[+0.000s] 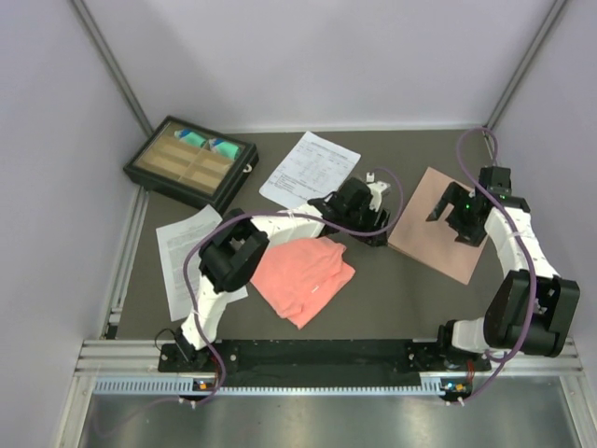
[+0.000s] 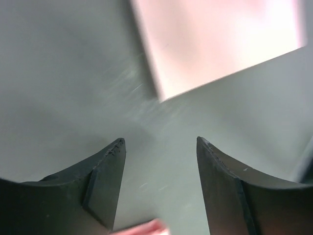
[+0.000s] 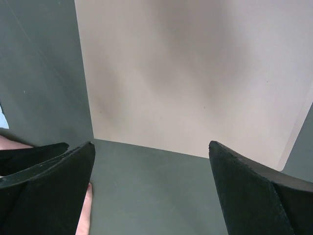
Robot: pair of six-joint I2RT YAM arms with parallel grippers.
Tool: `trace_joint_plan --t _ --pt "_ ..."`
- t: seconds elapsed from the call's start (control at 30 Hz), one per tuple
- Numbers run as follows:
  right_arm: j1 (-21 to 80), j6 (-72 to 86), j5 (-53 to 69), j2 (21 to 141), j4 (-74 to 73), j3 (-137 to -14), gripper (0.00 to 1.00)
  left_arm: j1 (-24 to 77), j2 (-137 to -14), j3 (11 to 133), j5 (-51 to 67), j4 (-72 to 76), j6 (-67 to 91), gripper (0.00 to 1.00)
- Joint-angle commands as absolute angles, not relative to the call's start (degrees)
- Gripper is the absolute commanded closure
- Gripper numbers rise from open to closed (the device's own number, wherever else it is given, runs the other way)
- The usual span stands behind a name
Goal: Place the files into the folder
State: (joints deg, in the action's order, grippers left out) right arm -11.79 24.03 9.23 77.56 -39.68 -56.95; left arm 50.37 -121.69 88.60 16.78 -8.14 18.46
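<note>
The left arm reaches low, the left gripper (image 2: 159,143) wide, the folder (image 1: 427,233) just ahead. The right gripper (image 3: 151,145) hangs wide over it (print on the nearby sheet (image 1: 310,168) is unreadable).

Your far sheet (image 1: 309,170) is white with a black table-like grid; your left sheet (image 1: 171,247) is white with dense black lines. The folder (image 1: 438,224) is pinkish tan, the cloth (image 1: 303,275) salmon pink, the box (image 1: 191,163) black with tan compartments.
</note>
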Motion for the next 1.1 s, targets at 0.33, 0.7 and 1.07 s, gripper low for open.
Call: trace_joint_plan --t 0.33,0.7,1.07 --pt "-12.2 26.9 4.0 80.6 -37.9 -57.4 0.01 49.1 -139.1 112.8 19.0 -15.8 31.3 0.35" --pt "-12.3 26.0 6.8 83.5 -35.8 -57.2 0.01 45.2 -138.5 105.6 8.4 -19.5 28.4 0.51" --pt "-7.0 24.8 7.9 85.3 -33.8 -56.1 0.01 45.0 -124.6 88.5 26.5 -4.8 35.1 0.40"
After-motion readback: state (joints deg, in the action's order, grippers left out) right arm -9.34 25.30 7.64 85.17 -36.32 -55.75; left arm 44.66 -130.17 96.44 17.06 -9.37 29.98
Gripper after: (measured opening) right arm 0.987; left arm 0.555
